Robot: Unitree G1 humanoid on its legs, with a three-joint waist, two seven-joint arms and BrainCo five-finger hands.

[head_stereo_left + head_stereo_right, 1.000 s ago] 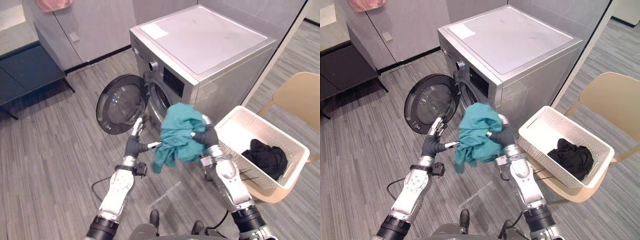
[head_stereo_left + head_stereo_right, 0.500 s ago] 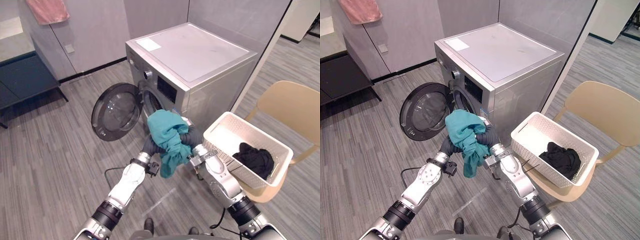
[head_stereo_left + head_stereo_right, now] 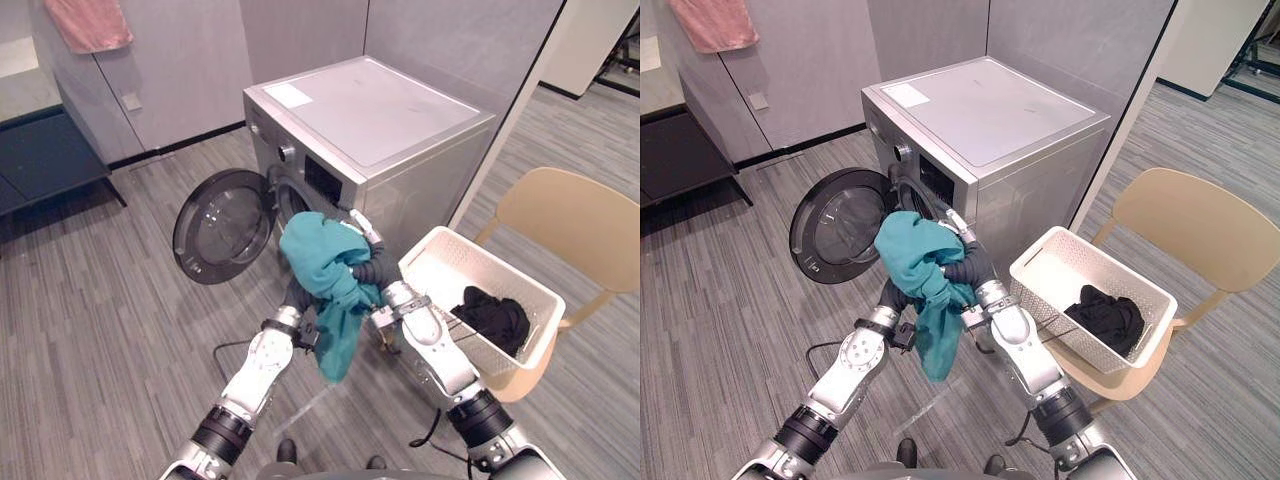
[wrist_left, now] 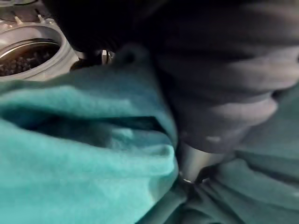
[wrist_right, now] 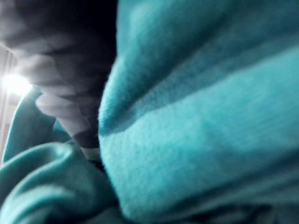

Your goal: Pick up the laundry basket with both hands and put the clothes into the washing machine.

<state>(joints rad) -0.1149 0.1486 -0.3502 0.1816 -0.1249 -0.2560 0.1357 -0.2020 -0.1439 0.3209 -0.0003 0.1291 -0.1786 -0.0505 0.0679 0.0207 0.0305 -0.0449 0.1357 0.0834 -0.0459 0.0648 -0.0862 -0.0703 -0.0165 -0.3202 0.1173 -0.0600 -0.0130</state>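
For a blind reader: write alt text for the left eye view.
A crumpled teal garment hangs over the robot's left hand and right hand before the open round door of a silver front-loading washing machine. A white perforated plastic basket holding a black garment sits on a beige chair beside it.

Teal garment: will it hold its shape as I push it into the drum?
Probably not: the teal garment sags in folds with a tail hanging low, so it looks floppy. That tail may catch on the washing machine opening. Its fuzzy nap suggests good grip.
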